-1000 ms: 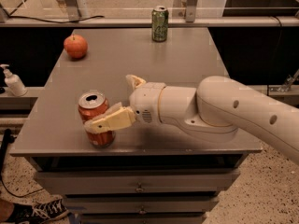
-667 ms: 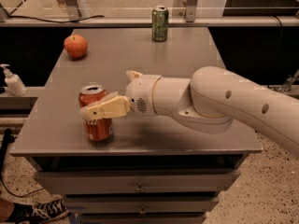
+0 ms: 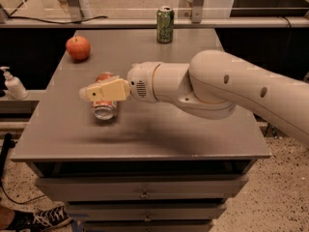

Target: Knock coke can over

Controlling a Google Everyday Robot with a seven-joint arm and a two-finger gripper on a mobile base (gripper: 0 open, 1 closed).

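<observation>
The coke can (image 3: 105, 110) sits on the left half of the desk (image 3: 169, 129), about midway between its back and front edges. It looks tipped toward the back: a silvery round end faces the camera and a strip of red body shows above. It is smeared, so I cannot tell whether it lies flat or is only partway down.

The pincer (image 3: 99, 91) reaches across the can from the right, covering its middle and apparently touching it. The pincer is released, not clenched. Behind it the thick white arm (image 3: 217, 83) stretches in low over the right side of the desk.

The apple (image 3: 78, 48) rests near the back left corner and the green can (image 3: 165, 24) stands upright at the back edge, both well apart from the contact. A pump bottle (image 3: 14, 83) stands on a ledge left of the desk.

The main risks, as I judge them:
- If the can is only leaning, lifting the pincer early could let it rock back upright.
- Once down, a round can may roll toward the front or left edge, and a continued push could carry it off the desk.
- A wide swing leftward or backward could strike the apple.
</observation>
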